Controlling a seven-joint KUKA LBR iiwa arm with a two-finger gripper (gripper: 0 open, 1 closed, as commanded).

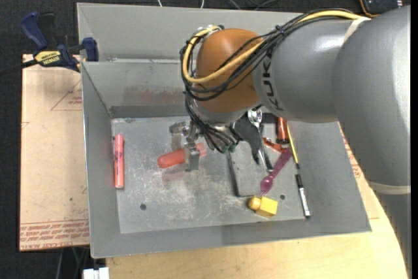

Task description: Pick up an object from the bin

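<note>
My gripper (185, 144) is low over the middle of the bin floor, its two metal fingers standing apart. One fingertip (193, 159) is over a short orange-red cylinder (171, 159) that lies flat, pointing left from under the finger. The other fingertip (177, 129) is above it on the bare floor. Whether the cylinder is touched I cannot tell. A red-pink marker (119, 161) lies lengthwise by the left wall, well apart from the gripper.
Right of the gripper lie a grey flat plate (250, 178), a purple spoon-like stick (275, 171), a yellow block (263, 206), a black pen (301, 192), metal tongs (258, 144) and an orange stick (282, 129). The arm and its cables cover the bin's back right.
</note>
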